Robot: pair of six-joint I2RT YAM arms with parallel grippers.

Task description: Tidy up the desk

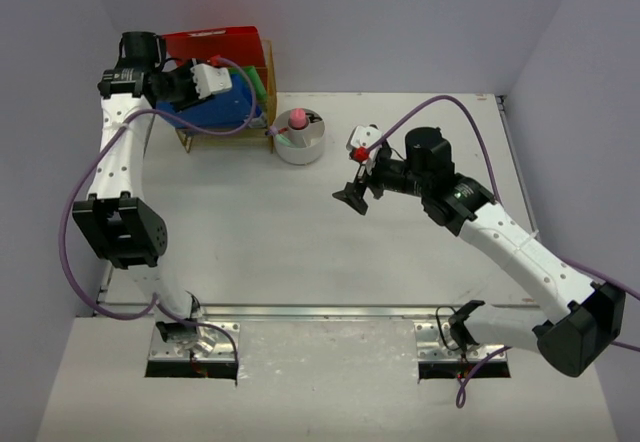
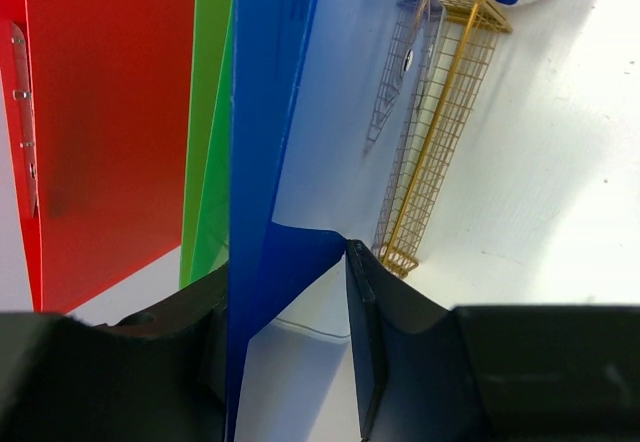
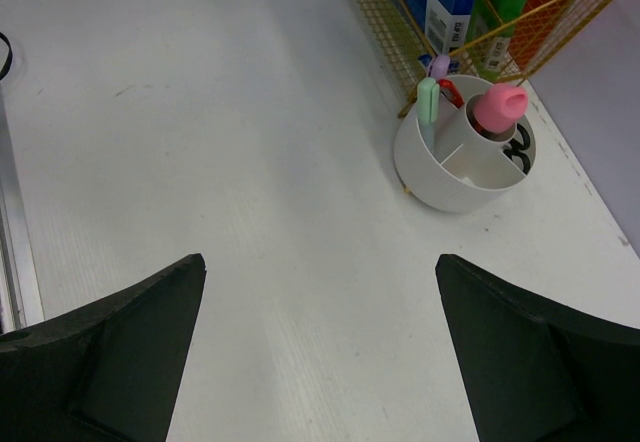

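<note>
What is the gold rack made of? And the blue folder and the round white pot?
The gold rack looks like thin metal wire with a shiny gold coat: you can see right through its grid. The blue folder seems to be smooth, stiff plastic or coated card, and it is slightly glossy. The white pot is probably matte plastic, with even, smooth walls.

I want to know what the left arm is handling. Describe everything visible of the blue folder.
The blue folder is thin, glossy, plastic-looking, with a white label on its spine. It stands on edge in the gold wire rack beside a green folder, and the left gripper is closed on its edge.
</note>
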